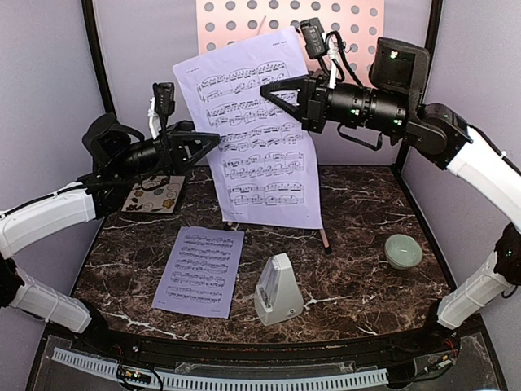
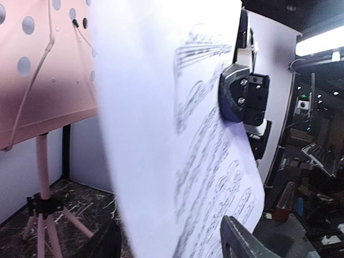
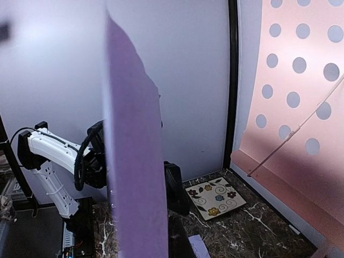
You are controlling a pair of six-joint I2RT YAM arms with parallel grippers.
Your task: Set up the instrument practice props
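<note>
While the metronome (image 1: 278,292) and one flat page (image 1: 198,271) sit on the marble table (image 1: 366,204) nearest the arm bases, the step in hand looks to be seating the held page (image 1: 256,155) on the music stand (image 1: 342,20) at the back. Held page hangs upright in the air in front of the stand's desk, apparently not resting on it. Right gripper (image 1: 265,88) is pinched closed on its upper right edge. Left gripper (image 1: 216,142) has jaws apart, straddling the left edge, with paper between the fingers (image 2: 239,244) in the left wrist view. To do it well, I judge: close the left jaws on the edge first, keep both grips level so the sheet neither twists nor creases, carry it back flat to the desk, lower it until the bottom edge meets the ledge, tuck it under the wire retainer (image 3: 293,134), then release one side at a time. Hard to make out: from above the page hides the ledge and most of the tripod, and only one leg (image 1: 325,238) shows. Right wrist view sees the page edge-on, only one of its own fingers seen. Notes blur in the left wrist view; whether the left pads touch paper, cannot tell.
</note>
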